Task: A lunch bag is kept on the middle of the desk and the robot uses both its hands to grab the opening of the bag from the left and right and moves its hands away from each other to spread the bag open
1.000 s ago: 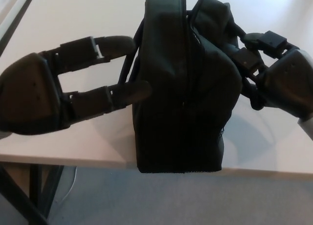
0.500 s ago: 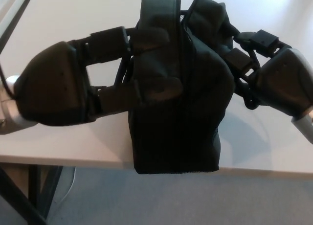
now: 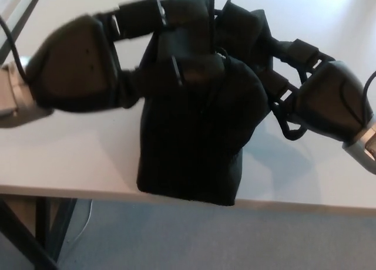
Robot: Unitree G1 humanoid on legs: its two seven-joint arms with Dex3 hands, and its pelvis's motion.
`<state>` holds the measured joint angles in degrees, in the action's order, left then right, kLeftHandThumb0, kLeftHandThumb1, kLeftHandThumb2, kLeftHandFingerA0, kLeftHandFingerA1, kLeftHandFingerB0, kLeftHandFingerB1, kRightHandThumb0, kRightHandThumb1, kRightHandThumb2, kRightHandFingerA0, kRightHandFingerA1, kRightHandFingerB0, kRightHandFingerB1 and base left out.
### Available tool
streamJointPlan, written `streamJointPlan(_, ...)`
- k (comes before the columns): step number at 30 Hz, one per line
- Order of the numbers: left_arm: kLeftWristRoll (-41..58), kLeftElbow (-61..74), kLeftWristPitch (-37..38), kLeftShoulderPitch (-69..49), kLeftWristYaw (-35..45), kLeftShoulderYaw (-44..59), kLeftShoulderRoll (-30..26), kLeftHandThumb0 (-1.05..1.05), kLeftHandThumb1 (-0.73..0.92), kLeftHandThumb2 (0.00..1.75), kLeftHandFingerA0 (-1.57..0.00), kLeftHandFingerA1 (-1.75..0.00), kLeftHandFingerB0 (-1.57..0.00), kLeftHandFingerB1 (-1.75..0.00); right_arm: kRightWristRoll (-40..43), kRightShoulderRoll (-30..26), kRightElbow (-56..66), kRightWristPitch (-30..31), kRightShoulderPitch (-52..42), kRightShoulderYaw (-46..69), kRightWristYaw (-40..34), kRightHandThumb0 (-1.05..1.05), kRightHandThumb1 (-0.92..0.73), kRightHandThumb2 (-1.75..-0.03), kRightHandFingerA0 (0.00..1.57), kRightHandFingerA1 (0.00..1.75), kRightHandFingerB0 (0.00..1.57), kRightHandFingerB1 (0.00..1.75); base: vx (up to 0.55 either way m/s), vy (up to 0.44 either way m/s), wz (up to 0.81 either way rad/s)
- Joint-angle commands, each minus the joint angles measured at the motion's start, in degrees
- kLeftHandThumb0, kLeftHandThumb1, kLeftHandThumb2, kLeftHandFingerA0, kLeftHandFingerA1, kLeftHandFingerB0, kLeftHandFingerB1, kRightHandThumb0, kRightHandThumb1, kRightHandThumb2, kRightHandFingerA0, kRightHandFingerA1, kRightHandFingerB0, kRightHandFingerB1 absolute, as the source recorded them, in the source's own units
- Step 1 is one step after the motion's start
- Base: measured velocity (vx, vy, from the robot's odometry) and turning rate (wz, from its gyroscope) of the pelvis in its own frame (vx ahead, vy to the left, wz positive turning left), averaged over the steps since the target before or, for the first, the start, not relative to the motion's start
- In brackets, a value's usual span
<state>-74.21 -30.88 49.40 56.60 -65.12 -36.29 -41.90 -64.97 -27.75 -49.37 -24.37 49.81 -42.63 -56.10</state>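
Two hands, head view: left robot hand (image 3: 79, 64) comes in from picture left, right robot hand (image 3: 326, 100) from picture right, both pressed into the upper part of the lunch bag (image 3: 194, 135).
Bag position: stands on the pale bench (image 3: 70, 152), its lower end reaching the near edge.
Left robot hand state: fingers wrapped over the left lip of the bag top, clamped on fabric; blurred.
Right robot hand state: fingers buried in the right side of the bag and its strap (image 3: 288, 129); it looks clamped there too.
Opening: seam looks mostly closed.
Risk: uneven pulling could drag the bag off the near edge.
Risk: a grip on strap rather than lip would stretch the strap only.
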Motion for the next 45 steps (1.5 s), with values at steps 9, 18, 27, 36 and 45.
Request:
streamJointPlan(9,-2.52,-21.4,-4.07,4.04,-8.07,-4.48,1.17,0.01,0.4,0.87,-0.02,-0.45,-0.03,-0.46,6.1,0.58,-0.29,-7.96,-1.66,3.47,2.96,-0.34,-0.56,-0.57,0.47,0.37,0.53,0.38,0.0,0.0,0.0)
streamJointPlan(18,-2.13,-30.38,-8.11,6.16,-10.33,-7.82,2.05,0.02,0.58,0.63,-0.1,-0.26,-0.06,-0.21,5.44,0.9,-0.05,-7.32,-0.64,3.61,4.56,-0.37,-0.6,-0.59,0.49,0.38,0.49,0.37,0.0,0.0,0.0)
streamJointPlan(27,-0.62,-30.99,-7.53,6.28,-11.1,-9.58,2.86,0.02,0.55,0.73,-0.08,-0.28,0.0,-0.14,4.92,1.84,-2.12,-7.84,0.38,3.45,3.2,-0.37,-0.59,-0.58,0.49,0.37,0.5,0.37,0.0,0.0,0.0)
streamJointPlan(36,0.92,-25.98,-4.23,6.96,-9.1,-9.22,3.73,0.01,0.57,0.58,-0.13,-0.27,-0.08,-0.32,3.9,2.88,-4.03,-8.0,1.23,2.43,0.77,-0.34,-0.52,-0.56,0.55,0.37,0.67,0.43,0.0,0.0,0.0)
streamJointPlan(45,1.67,-17.94,-3.05,6.21,-7.97,-8.7,4.52,-0.06,0.5,0.55,-0.19,-0.29,-0.08,-0.3,0.43,3.17,-5.09,-1.89,2.29,-0.88,1.17,-0.4,-0.63,-0.61,0.35,0.32,0.38,0.33,0.0,0.0,0.0)
